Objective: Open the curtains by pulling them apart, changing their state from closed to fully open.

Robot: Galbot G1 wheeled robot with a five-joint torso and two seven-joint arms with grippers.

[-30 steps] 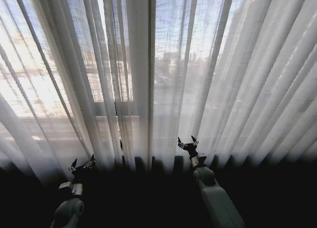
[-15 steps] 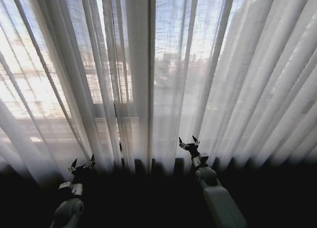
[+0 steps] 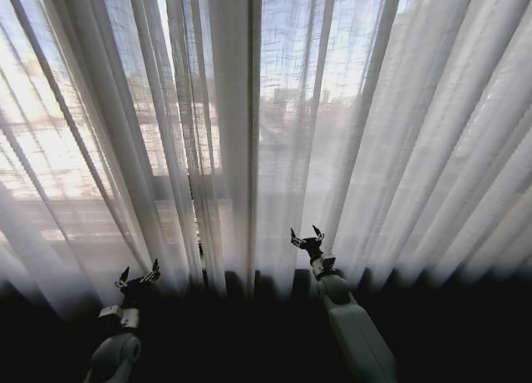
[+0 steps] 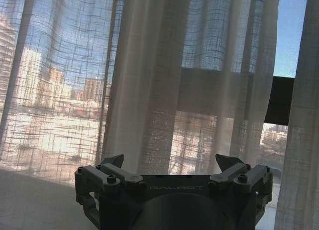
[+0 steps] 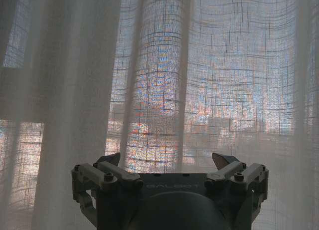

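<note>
At the left of the head view the left gripper (image 3: 138, 277) stands low in front of the hem of the sheer white curtains (image 3: 399, 134), its two dark fingertips (image 3: 123, 277) spread wide with nothing between them; it is just short of the fabric, and the folds above it slant away up and to the left. In the left wrist view the same gripper (image 4: 169, 162) points at a broad pleat, jaws apart, and off to one side of that pleat the panels part in a narrow slit through which bare sky and a dark window frame bar (image 4: 279, 99) show; pale buildings (image 4: 37, 80) are seen through the weave. In the head view that slit appears as a thin dark line (image 3: 191, 202) a little right of the left gripper, between the left panel's bunched pleats and a wide, dense vertical fold (image 3: 234, 134) near the middle. The curtains hang across the whole window from edge to edge, closed apart from that slit, with their hems meeting a dark band along the bottom. Right of the central fold the right gripper (image 3: 306, 236) reaches higher and nearer the cloth, jaws likewise open and empty, its arm (image 3: 353, 333) rising from the lower right. The right wrist view shows it (image 5: 169, 160) facing flat, lightly pleated fabric close ahead, whether touching cannot be told.
</note>
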